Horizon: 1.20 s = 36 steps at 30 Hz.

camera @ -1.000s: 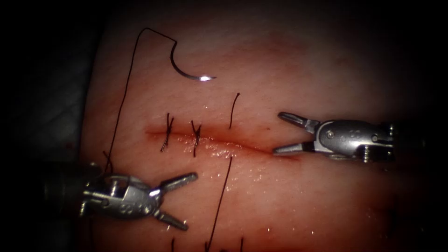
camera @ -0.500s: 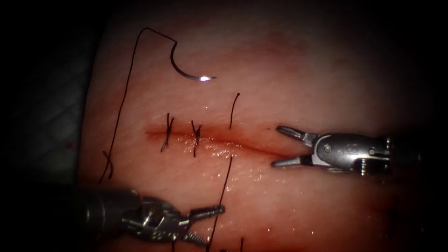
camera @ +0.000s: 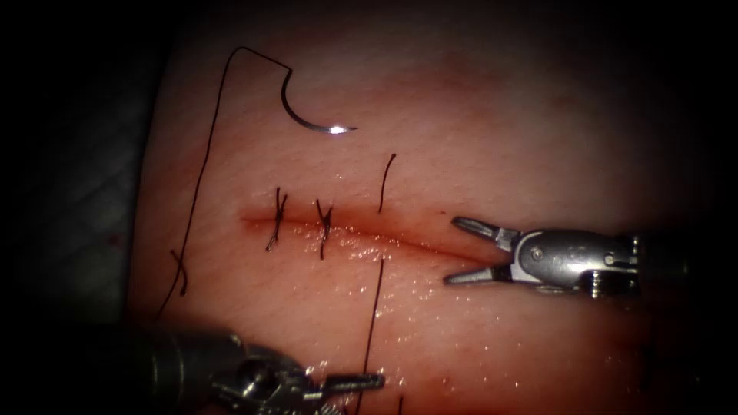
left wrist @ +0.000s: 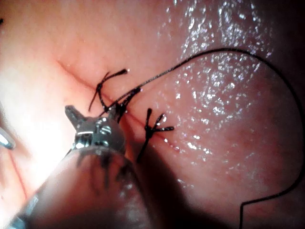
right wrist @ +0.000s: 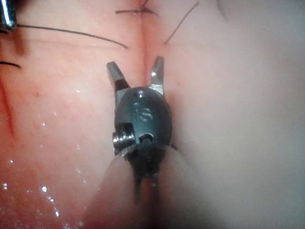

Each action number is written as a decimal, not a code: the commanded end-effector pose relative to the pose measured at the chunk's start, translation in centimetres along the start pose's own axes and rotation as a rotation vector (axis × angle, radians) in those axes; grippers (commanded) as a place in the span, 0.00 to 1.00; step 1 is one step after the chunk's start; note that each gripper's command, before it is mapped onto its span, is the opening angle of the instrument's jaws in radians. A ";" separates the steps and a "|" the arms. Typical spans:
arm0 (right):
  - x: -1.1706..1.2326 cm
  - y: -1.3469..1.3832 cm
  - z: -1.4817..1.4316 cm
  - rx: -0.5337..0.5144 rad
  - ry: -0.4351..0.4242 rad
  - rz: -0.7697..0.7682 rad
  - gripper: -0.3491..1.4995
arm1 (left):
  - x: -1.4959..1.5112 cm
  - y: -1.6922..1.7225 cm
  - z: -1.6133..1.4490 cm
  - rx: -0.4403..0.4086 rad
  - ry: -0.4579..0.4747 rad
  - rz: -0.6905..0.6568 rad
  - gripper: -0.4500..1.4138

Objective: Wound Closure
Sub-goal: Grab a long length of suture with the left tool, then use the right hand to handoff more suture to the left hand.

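The curved needle (camera: 304,115) lies free on the tissue (camera: 500,138) above the cut (camera: 384,238), held by neither tool and not in the tissue. Its thread (camera: 201,169) runs down the left side. Two knotted stitches (camera: 275,219) (camera: 323,227) cross the cut's left part. A third thread has a short end (camera: 384,180) above the cut and a long strand (camera: 375,307) below it. My left tool (camera: 361,392) (left wrist: 93,113) is open at that strand (left wrist: 157,76), one jaw touching it. My right tool (camera: 452,251) (right wrist: 135,64) is open astride the cut's right end and holds nothing.
Red fluid wets the cut and glistens on the tissue below it (camera: 415,296). A small tangle of thread (camera: 179,269) lies left of the stitches. The tissue's left edge (camera: 150,200) drops into dark surroundings.
My left tool has travelled down and right, from beside the left thread to the long strand below the cut. The right tool has sunk slightly, still open. The needle has stayed put.
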 end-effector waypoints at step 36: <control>0.48 -0.85 0.75 -0.013 0.140 -0.558 0.89 | -0.31 -0.70 -0.46 0.123 -0.013 -0.065 0.00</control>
